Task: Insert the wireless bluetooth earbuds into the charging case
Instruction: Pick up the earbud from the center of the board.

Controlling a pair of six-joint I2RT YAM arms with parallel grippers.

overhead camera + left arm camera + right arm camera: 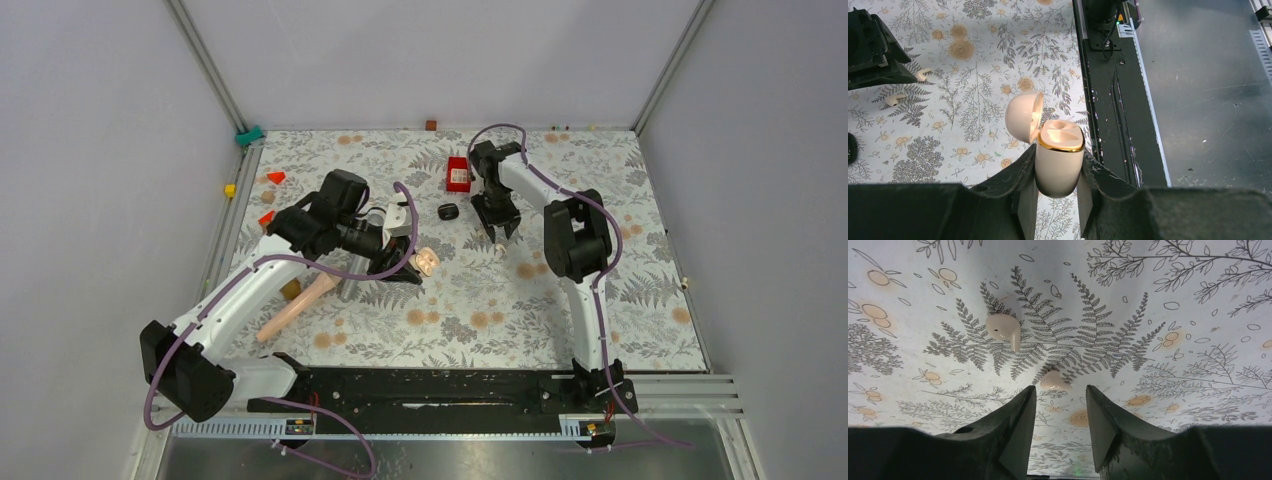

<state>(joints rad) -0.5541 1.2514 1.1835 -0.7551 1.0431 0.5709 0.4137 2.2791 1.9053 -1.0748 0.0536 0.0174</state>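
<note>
- The charging case (1059,160) is a pale cream shell with a gold rim. Its lid (1023,117) is hinged back to one side, and the two moulded sockets face up with nothing in them.
- The left gripper (1059,172) is clamped on the lower body of the case and holds it upright, off the floral cloth (560,300). In the left wrist view the cloth's edge and the black base rail (1108,100) run just beside the case.
- Both earbuds are cream and lie on the cloth, apart from each other and well apart from the case.
- The nearer earbud (1054,381) sits just ahead of the right gripper (1060,395), in line with the gap between its fingers. I cannot tell whether they touch it.
- The farther earbud (1004,330) lies off to one side on a fern print, with bare cloth all round it.
- The right gripper's jaws stand apart with nothing pinched, tips down close to the cloth.
- From above, bare cloth lies between the case and the right gripper.
- A black oval object (448,212) and a red box (458,173) sit on the left side of the right gripper, the box nearer the far edge.
- A pink handle-like piece (298,305) lies under the left arm.
</note>
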